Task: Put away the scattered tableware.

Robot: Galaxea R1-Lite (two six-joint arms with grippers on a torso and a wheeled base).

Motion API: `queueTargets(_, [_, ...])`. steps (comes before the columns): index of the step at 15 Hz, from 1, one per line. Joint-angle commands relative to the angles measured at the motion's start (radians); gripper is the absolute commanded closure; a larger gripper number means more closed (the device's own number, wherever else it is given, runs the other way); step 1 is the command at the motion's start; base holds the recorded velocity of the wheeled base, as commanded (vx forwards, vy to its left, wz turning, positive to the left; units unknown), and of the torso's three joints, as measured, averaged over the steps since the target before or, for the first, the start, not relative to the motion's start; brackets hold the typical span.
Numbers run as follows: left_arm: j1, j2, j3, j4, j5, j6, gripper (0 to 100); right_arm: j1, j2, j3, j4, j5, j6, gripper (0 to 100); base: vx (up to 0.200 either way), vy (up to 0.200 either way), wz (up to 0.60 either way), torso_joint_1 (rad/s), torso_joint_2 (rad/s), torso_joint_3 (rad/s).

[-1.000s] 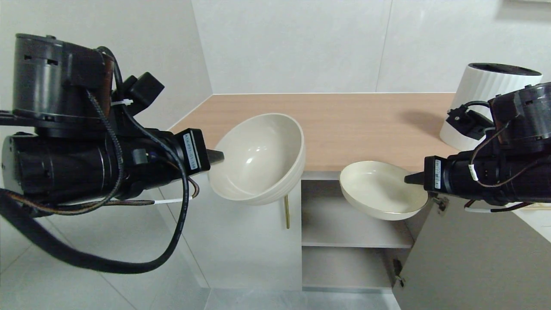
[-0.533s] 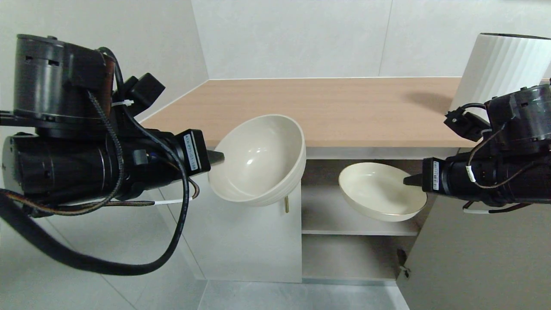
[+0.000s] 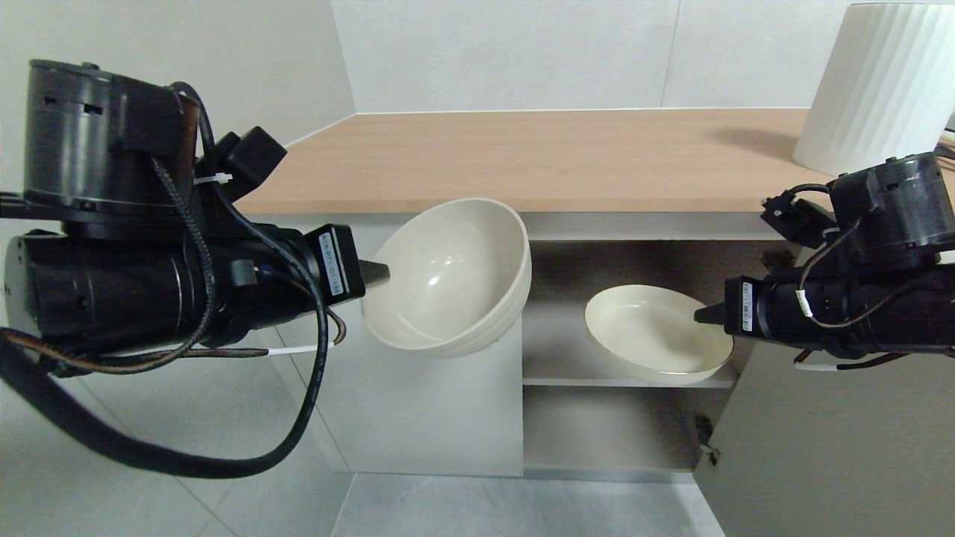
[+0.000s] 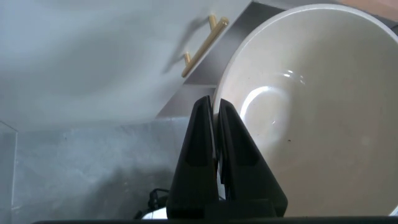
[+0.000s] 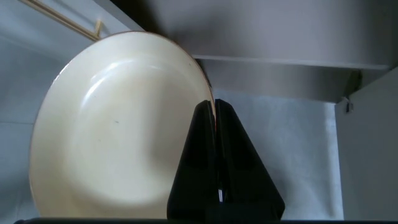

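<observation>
"Gripping what, the left gripper (image 3: 379, 271)?"
"The rim of the deep cream ceramic bowl (image 3: 448, 276) — tilted, in the air before the closed white cabinet door (image 3: 433, 418). The right gripper (image 3: 701, 315) is clamped on the shallow cream dish (image 3: 649, 328), at the open cabinet's upper shelf (image 3: 567, 371) — inside or outside, I cannot tell."

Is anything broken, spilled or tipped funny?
Nothing is broken or spilled. The bowl is tipped steeply on its side, because the left gripper pinches it by the rim. The right gripper holds the plate, tilted a little, before the open cupboard.
</observation>
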Motion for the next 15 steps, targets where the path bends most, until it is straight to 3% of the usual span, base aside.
queueTargets(1, [0.000,0.002,0.000,0.000,0.000,0.000,100,0.001,0.016,0.001,-0.003,0.000,0.000,100,0.000,0.000,0.00,-0.007,0.05,0.051])
queueTargets(8, [0.000,0.006,0.000,0.000,0.000,0.000,100,0.001,0.185,-0.005,-0.048,-0.007,-0.011,100,0.000,0.000,0.00,0.000,0.00,0.000])
queueTargets(12, [-0.011,0.014,0.008,0.002,-0.001,0.000,100,-0.032,0.479,-0.011,-0.278,-0.121,-0.011,100,0.000,0.000,0.00,0.000,0.00,0.000])
queueTargets(13, [-0.046,0.034,0.023,0.002,0.000,0.016,100,-0.058,0.599,-0.031,-0.428,-0.173,-0.016,100,0.000,0.000,0.00,0.000,0.00,0.000])
queueTargets(15, [-0.060,0.063,0.032,0.003,0.000,0.028,100,-0.071,0.673,-0.073,-0.483,-0.182,-0.014,100,0.000,0.000,0.00,0.000,0.00,0.000])
